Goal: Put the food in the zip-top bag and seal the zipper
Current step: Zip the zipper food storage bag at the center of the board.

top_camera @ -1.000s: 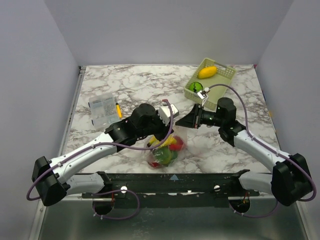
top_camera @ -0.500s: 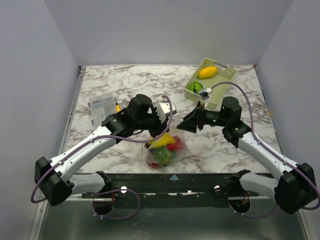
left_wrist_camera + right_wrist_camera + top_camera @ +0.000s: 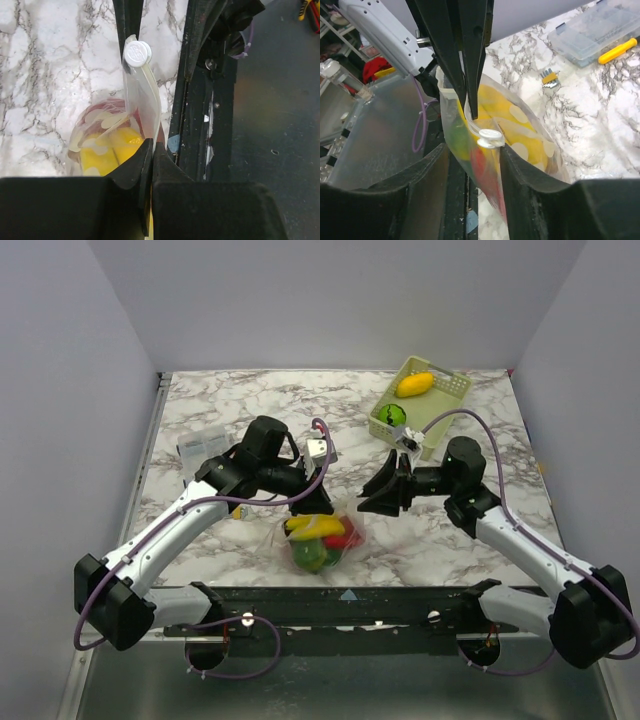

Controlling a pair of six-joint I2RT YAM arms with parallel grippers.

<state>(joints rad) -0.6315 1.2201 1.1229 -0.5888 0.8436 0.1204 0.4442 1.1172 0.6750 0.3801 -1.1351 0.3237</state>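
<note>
Zip-top bag (image 3: 322, 540) on marble table (image 3: 250, 410), slung beneath both sets of jaws, full of food (image 3: 125, 142). Zipper (image 3: 145, 100) stretched lengthwise from left gripper (image 3: 151, 150), jaws clamped together on 1 end, toward white slider (image 3: 491, 137). Right gripper (image 3: 475, 150) nearer slider: jaws apart, straddling it, seemingly not touching. Likely next: closing, then sliding along strip. Basket (image 3: 420, 405) well apart.

Bright, even overhead light, soft shadows, blurred foreground in wrist views
</note>
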